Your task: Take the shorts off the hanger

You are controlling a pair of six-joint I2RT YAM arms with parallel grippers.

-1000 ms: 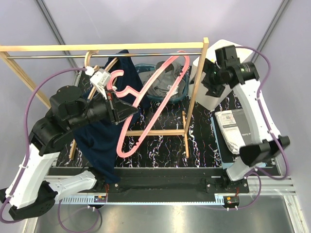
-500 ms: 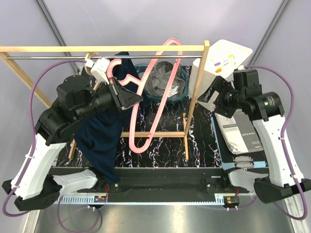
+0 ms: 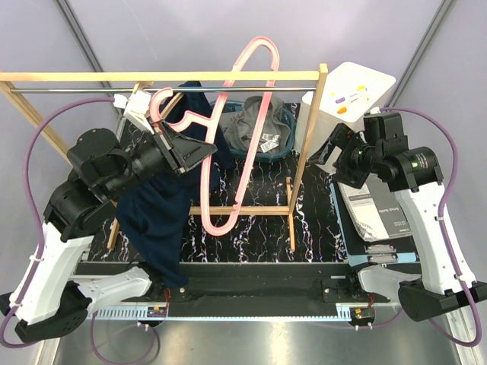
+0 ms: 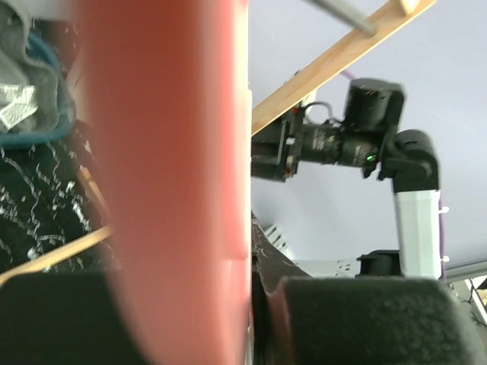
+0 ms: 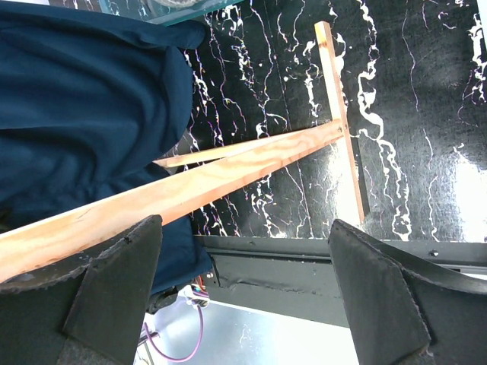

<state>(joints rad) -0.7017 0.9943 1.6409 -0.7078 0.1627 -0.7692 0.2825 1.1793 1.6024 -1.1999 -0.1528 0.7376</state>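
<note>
At the near left end of the wooden rack (image 3: pixel 91 75), the navy shorts (image 3: pixel 156 220) hang down from under its rail. Just above them the left gripper (image 3: pixel 199 152) is clamped tight on the pink hanger (image 4: pixel 167 175), which tilts with one end above the rack's top beam. Outside the rack's right post the right gripper (image 5: pixel 247 293) holds nothing, its fingers spread wide. Behind the rack the grey shorts (image 3: pixel 255 129) lie bunched.
</note>
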